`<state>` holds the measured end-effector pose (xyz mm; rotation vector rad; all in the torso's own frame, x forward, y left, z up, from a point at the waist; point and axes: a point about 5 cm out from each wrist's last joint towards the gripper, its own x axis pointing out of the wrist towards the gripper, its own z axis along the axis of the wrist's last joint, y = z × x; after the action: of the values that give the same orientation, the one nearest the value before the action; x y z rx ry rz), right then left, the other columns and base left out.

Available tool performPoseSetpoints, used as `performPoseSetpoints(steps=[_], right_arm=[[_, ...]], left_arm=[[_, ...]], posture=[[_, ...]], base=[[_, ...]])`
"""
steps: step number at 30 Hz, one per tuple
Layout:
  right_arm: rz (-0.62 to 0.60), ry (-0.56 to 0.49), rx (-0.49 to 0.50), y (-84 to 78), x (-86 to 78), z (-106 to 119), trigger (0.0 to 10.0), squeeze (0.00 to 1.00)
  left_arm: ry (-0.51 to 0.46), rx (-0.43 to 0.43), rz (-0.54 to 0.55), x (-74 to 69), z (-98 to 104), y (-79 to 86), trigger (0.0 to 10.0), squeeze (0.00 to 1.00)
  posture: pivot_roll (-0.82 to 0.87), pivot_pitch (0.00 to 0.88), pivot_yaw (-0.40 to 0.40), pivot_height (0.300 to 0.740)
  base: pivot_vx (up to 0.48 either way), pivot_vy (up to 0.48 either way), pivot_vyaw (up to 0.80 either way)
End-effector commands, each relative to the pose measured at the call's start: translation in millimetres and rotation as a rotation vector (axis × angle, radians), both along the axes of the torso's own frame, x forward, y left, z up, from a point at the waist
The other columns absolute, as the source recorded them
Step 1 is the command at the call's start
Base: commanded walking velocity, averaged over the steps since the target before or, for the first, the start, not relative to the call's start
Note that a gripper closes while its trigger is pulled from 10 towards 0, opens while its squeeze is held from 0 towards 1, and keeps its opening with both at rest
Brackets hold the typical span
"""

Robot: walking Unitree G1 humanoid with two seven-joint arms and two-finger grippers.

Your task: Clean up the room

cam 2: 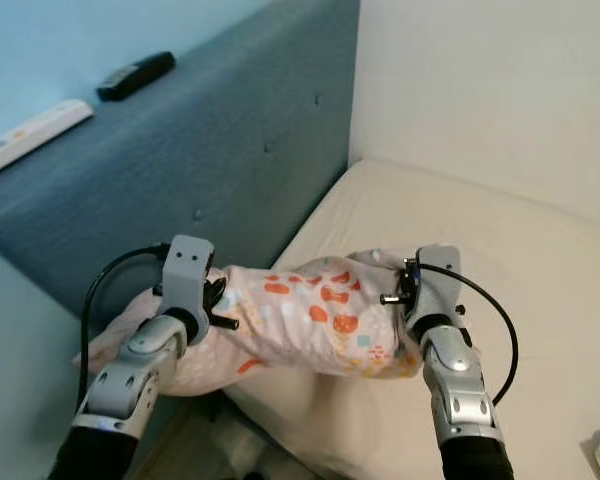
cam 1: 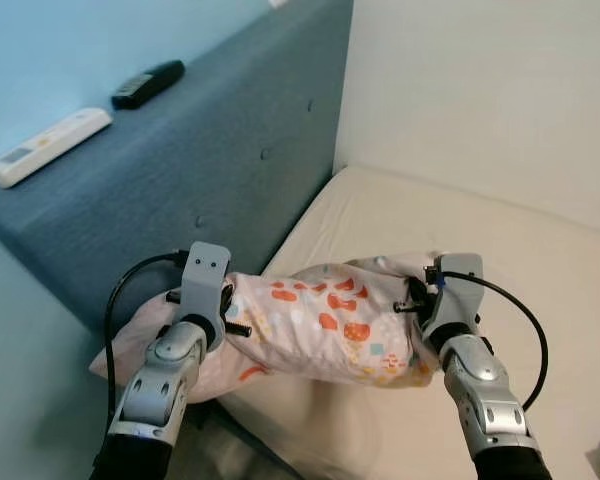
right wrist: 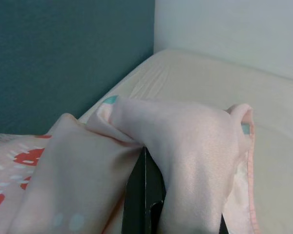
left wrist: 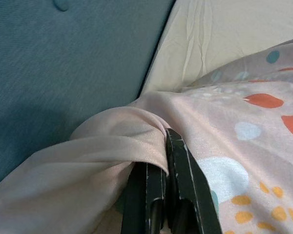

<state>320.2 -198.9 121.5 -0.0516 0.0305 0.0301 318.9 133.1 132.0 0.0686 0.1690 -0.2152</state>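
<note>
Bed (cam 1: 500, 250) first, biggest thing there: cream mattress, bare, tucked into the corner w/ a blue padded headboard (cam 1: 210, 150) running along its side. On the headboard's flat top sat a white remote (cam 1: 48, 146) and a black remote (cam 1: 148, 83), near each other, not touching.

Pillow (cam 1: 330, 325) next, pink w/ orange and teal print. It hung between both arms at the mattress edge, right by the headboard, its middle sagging toward the sheet. Whether it touched the sheet, couldn't tell.

Left tool (left wrist: 167, 161) was pressed together on a bunched fold of the pillowcase at the pillow's left end. Right tool (right wrist: 145, 168) was pinching fabric too, at the other end, cloth draped over its fingers.

Handling call: light, soft, floppy, nothing breakable. The case looked smooth and a bit slick, so cloth could've crept out of a thin pinch. The grip was on case only, not stuffing, meaning the filling could swing and droop. Best hold, imo: both short ends, w/ a thick gather of fabric, as here. Keep it level or it'd slump to one side.
</note>
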Motion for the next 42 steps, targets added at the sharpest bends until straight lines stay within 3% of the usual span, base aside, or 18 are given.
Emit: performPoseSetpoints(steps=[1, 9, 28, 32, 34, 38, 42], right_arm=[[0.022, -0.033, 0.007, 5.9, -0.2, 4, 10.0, 0.0], [0.016, -0.034, 0.009, 5.3, -1.1, 4, 10.0, 0.0], [0.0, -0.026, -0.008, 1.2, 0.8, 4, 10.0, 0.0], [-0.026, -0.015, -0.074, -3.3, 2.7, 3, 10.0, 0.0], [-0.061, -0.027, -0.152, -11.6, 7.5, 4, 10.0, 0.0], [-0.078, -0.025, -0.177, -20.9, 16.1, 8, 10.0, 0.0], [-0.116, -0.026, -0.216, -42.5, 45.4, 32, 10.0, 0.0]], left_arm=[[-0.026, 0.023, -0.009, -0.2, 3, 1.2, 10.0, 0.0], [0.0, 0.059, -0.043, -0.7, 0, -1.2, 10.0, 0.0], [0.011, 0.077, -0.065, -0.2, -2, -0.2, 10.0, 0.0], [0.016, 0.131, -0.065, 3.3, -4, 3.2, 10.0, 0.0], [0.024, 0.193, -0.048, 10.5, -6, 9.0, 10.0, 0.0], [0.016, 0.218, -0.052, 19.6, -4, 9.5, 10.0, 0.0], [-0.065, 0.256, -0.042, 44.5, 19, 5.8, 10.0, 0.0]], posture=[[-0.03, 0.191, 0.027, 0.74], [-0.03, 0.193, 0.032, 0.74], [-0.03, 0.187, 0.028, 0.74], [-0.03, 0.184, 0.025, 0.74], [-0.03, 0.184, 0.022, 0.74], [-0.02, 0.187, 0.021, 0.74], [-0.01, 0.21, 0.029, 0.74]], base=[[0.0, 0.0, 0.0], [0.0, -0.3, 0.0], [0.0, 0.0, 0.0], [0.0, 0.0, 0.0], [0.0, 0.0, 0.0], [0.0, 0.0, 0.0], [0.0, 0.0, 0.0]])
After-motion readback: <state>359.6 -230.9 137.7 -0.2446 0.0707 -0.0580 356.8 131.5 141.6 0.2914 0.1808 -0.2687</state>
